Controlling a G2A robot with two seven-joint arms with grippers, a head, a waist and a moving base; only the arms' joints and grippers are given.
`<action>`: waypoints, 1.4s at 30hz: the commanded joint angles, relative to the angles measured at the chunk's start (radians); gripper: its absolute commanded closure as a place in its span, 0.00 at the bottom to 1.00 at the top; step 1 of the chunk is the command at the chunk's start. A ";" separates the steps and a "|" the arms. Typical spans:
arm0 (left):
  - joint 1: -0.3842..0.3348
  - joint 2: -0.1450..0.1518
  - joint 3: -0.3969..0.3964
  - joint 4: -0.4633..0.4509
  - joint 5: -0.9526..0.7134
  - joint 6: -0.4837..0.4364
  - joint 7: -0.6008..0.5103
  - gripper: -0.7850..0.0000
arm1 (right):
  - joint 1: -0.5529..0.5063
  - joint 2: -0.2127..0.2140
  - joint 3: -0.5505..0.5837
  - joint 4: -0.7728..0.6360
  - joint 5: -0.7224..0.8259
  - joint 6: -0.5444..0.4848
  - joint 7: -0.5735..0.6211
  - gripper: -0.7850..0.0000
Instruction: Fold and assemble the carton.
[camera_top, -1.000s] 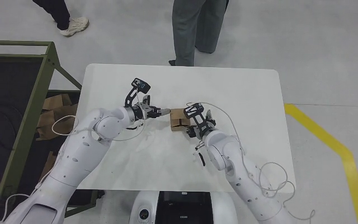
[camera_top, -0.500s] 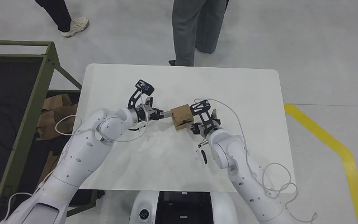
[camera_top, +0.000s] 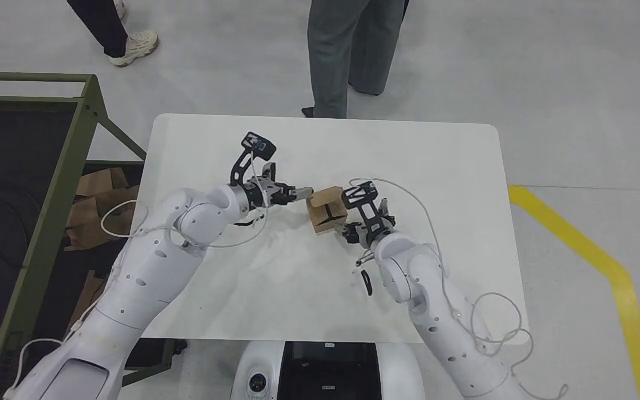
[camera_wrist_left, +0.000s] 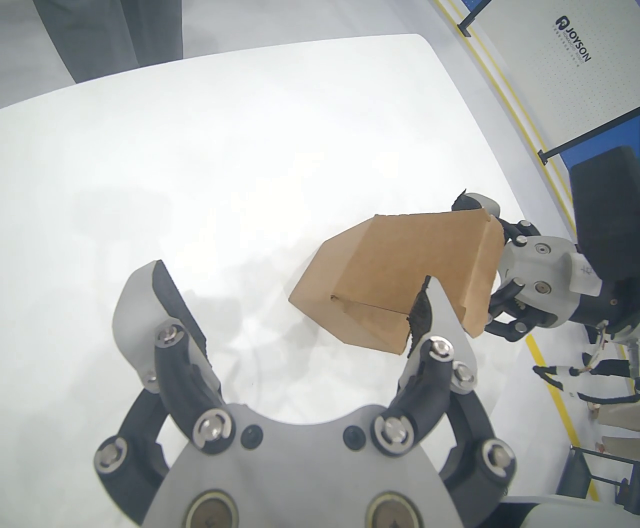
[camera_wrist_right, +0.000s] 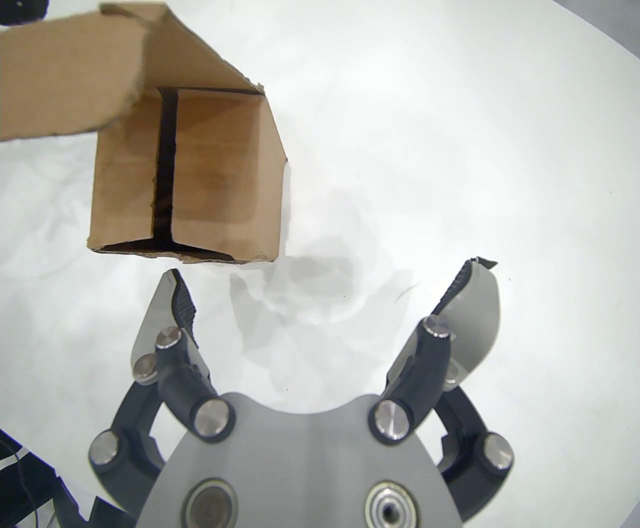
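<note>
Left pincer (camera_wrist_left: 291, 277) gapes beside the brown carton (camera_wrist_left: 400, 260) — open-ended, half-folded.

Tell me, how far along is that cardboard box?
The carton already stands as a box, with the end flaps facing the left claw folded shut. Both claws are open beside it, the right claw at the open end. Still to do: close that end, where a flap sticks out.
</note>
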 joint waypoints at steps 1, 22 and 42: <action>-0.002 0.000 -0.004 0.004 -0.001 -0.002 -0.004 0.00 | 0.000 0.000 0.004 0.001 0.001 0.002 0.001 0.00; -0.089 -0.041 0.088 0.119 -0.013 -0.003 -0.026 0.00 | 0.049 -0.016 0.012 0.074 0.048 0.061 0.000 0.00; -0.113 -0.062 0.115 0.166 -0.009 -0.006 -0.035 0.00 | -0.057 0.008 0.097 -0.111 0.077 -0.052 -0.027 0.00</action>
